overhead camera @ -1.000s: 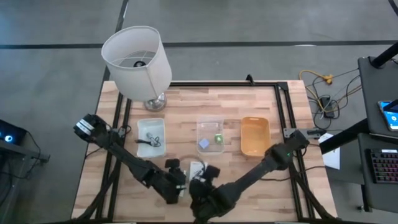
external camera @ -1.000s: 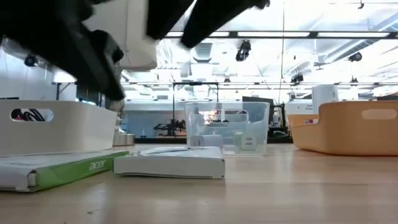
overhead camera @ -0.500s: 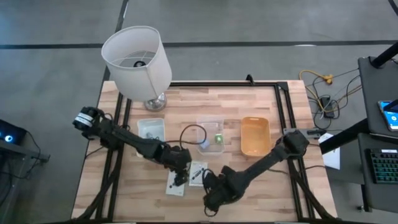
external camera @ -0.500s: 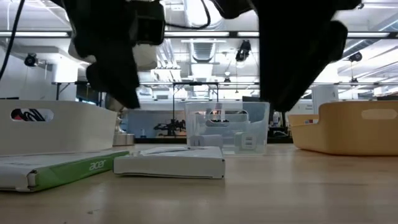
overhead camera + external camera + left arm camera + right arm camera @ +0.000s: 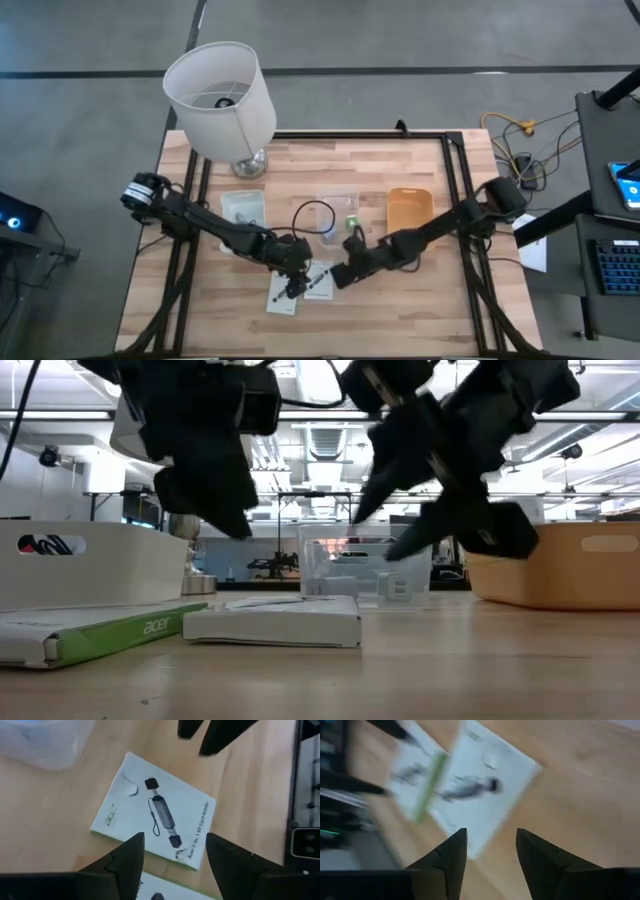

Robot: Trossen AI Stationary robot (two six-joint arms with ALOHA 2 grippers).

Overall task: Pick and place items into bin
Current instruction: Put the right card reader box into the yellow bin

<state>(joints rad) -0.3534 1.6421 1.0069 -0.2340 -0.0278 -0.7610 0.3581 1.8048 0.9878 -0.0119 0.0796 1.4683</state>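
**Converging on two packets at the table's near edge**

Hovering over the wood, both end effectors hung above the two flat packets, which lay side by side at about six o'clock from the clear bin (image 5: 338, 215). The left end effector (image 5: 170, 851) had its fingers spread and held nothing; the right packet (image 5: 155, 830) lay face up between them, so it was probably lined up for a straight-down grasp. The left packet (image 5: 284, 296) nearly touched its neighbour's edge, which left little room for a finger between them.

The right end effector (image 5: 486, 849) came in from three o'clock, also spread and empty, aimed at the same pair.

A black cable (image 5: 312, 214) arched up from the left arm toward the clear bin. The white bin (image 5: 243, 219) sat at nine o'clock of the clear one, the orange bin (image 5: 410, 218) at three.
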